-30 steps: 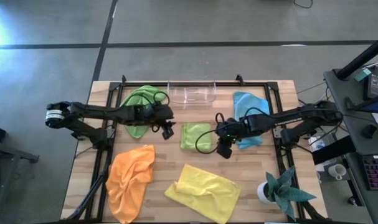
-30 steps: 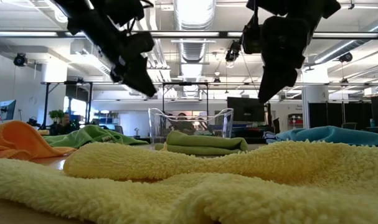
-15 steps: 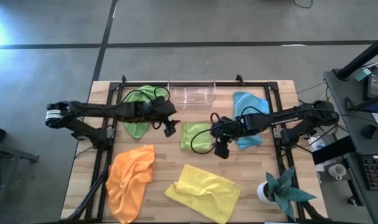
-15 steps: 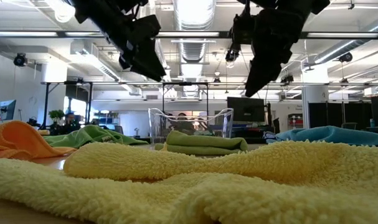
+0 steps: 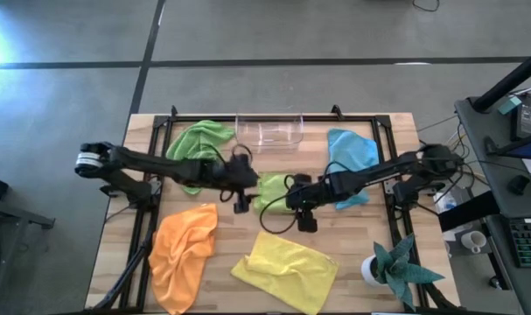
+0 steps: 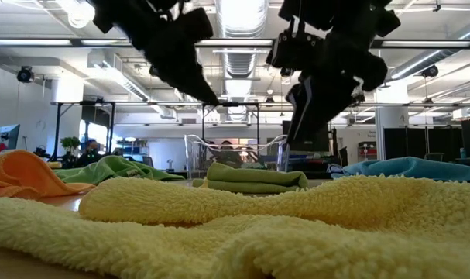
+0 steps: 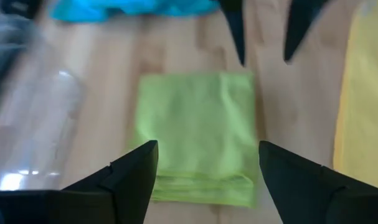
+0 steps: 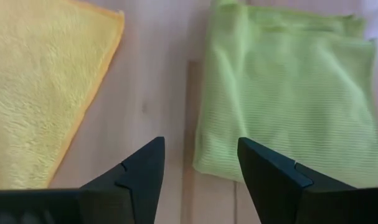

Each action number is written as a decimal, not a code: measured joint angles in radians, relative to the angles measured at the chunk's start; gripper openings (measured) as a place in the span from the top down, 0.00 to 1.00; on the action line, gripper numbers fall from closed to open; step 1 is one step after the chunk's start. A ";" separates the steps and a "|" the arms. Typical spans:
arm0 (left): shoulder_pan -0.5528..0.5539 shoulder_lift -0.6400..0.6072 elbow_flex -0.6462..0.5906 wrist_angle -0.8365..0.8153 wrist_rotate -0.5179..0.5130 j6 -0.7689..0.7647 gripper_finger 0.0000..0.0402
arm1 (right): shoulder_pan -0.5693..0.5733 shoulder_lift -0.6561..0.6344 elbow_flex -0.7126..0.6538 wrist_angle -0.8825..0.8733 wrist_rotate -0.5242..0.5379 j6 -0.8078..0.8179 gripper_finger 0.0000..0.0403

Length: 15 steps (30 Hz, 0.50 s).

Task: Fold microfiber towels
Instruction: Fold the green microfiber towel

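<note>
Folded green towel point(image 5: 272, 187) at frame centre; left gripper point(image 5: 241, 205) and right gripper point(image 5: 305, 223) flank it, both part open, empty.

A small lime-green microfiber towel point(image 5: 274, 190), folded into a neat flat rectangle, lies at the centre of the tabletop. A second lime-green towel point(image 5: 193, 146) lies crumpled at 10 o'clock from it and a rumpled light-blue towel point(image 5: 351, 156) at 2 o'clock. A loosely spread orange towel point(image 5: 182, 254) sits at 8 o'clock, and a fluffy yellow towel point(image 5: 285, 268) lies flat and askew at 6 o'clock.
</note>
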<state>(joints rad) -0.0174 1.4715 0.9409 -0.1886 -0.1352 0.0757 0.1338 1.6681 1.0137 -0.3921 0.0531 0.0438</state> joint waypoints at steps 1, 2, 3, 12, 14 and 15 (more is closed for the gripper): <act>-0.011 0.027 0.005 -0.002 0.000 0.012 0.35 | 0.006 0.013 0.004 0.001 0.001 0.000 0.50; -0.022 0.053 0.012 0.002 0.000 0.017 0.35 | 0.012 0.026 0.009 0.001 0.001 0.000 0.50; -0.031 0.077 0.017 0.004 0.000 0.018 0.35 | 0.017 0.038 0.013 0.008 0.001 -0.001 0.50; -0.071 0.226 0.034 0.097 -0.039 0.143 0.35 | 0.022 0.113 0.034 0.006 0.114 0.023 0.50; -0.071 0.246 0.034 0.102 -0.039 0.147 0.35 | 0.021 0.117 0.034 0.004 0.111 0.030 0.50; -0.071 0.254 0.033 0.100 -0.039 0.145 0.35 | 0.021 0.119 0.033 0.007 0.106 0.030 0.50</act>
<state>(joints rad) -0.0879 1.7255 0.9741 -0.0883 -0.1739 0.2207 0.1551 1.7870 1.0469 -0.3854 0.1592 0.0737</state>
